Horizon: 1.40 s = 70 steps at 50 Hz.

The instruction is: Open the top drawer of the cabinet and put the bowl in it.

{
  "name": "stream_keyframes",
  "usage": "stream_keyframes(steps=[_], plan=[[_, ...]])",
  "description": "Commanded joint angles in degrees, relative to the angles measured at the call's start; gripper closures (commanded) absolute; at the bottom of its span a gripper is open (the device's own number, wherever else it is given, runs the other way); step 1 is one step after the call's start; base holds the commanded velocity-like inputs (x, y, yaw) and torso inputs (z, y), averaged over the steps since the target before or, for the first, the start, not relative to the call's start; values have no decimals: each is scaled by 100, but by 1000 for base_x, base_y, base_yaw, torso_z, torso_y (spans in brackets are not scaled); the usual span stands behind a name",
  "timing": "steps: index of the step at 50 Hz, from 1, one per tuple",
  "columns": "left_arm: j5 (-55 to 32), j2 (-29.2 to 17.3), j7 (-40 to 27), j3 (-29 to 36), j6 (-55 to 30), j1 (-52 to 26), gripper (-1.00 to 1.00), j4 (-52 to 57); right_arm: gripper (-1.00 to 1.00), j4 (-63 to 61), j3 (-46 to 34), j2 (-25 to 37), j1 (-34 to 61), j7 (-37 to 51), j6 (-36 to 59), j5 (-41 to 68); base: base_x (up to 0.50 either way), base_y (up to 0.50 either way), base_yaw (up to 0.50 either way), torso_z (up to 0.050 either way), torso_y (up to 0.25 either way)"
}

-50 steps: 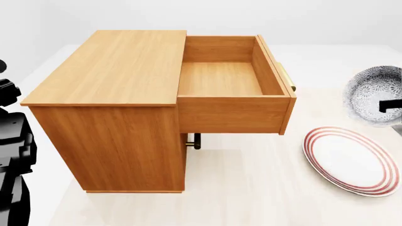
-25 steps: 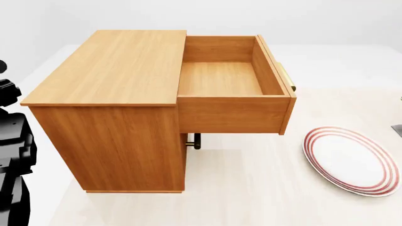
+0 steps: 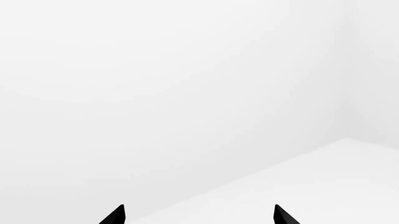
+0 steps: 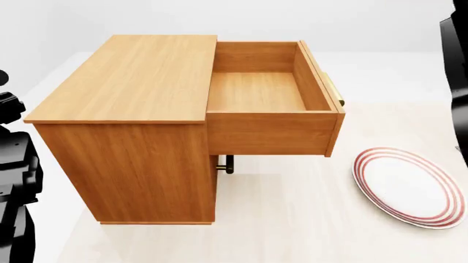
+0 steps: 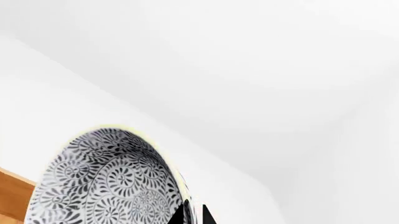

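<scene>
the top drawer (image 4: 263, 90) of the cabinet (image 4: 131, 131) is standing wide open, pulled out to the side of the cabinet where the plate lies, and its box is showing bare wood inside. so the opening step looks done, and the step in hand looks like carrying the bowl over.

the bowl (image 5: 106, 182) is showing only in the right wrist view. it is sitting right up against the right end effector (image 5: 192, 215), with its rim going between the two dark tips. the tips are standing close together on the rim, so the right end effector is pinching the bowl. a bit of orange wood is peeking out beside the bowl, so the cabinet seems to be not far off. in the head view the bowl is not showing at all; only a dark piece of the right arm (image 4: 456, 60) is poking in, past the drawer's handle end.

the left end effector (image 3: 198, 215) is pointing at a blank white wall with its two tips spread wide apart, holding nothing.

a red-ringed plate (image 4: 409, 186) is lying on the worktop (image 4: 292, 219), near the drawer front and lower down.

next, i think the bowl needs to be brought over the open drawer, lowered gently into the box, and only then let go.
</scene>
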Motion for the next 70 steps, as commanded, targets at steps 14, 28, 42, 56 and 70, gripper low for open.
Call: stream_keyframes(steps=[14,28,42,56,70], plan=[[4,-8,27,-1,41,8,-100,0,100,-2218,-353,467,-905,-774,1559,-2,0,0,0,0,1],[-1,-8,29,-17,41,3,-100,0,100,-2672,-539,523,-1079,-1167,2075,154,0,0,0,0,0],[0,-7,33,-32,57,7,-100,0,100,-1034,-562,-302,-956,-1223,1099,60,0,0,0,0,1],[-4,-7,46,-59,89,2,-100,0,100,-427,-1496,-577,-1006,-1097,821,1316,0,0,0,0,0],[-2,-11,73,-73,149,27,-100,0,100,-232,-2593,-579,-905,-620,942,3548,0,0,0,1,1]])
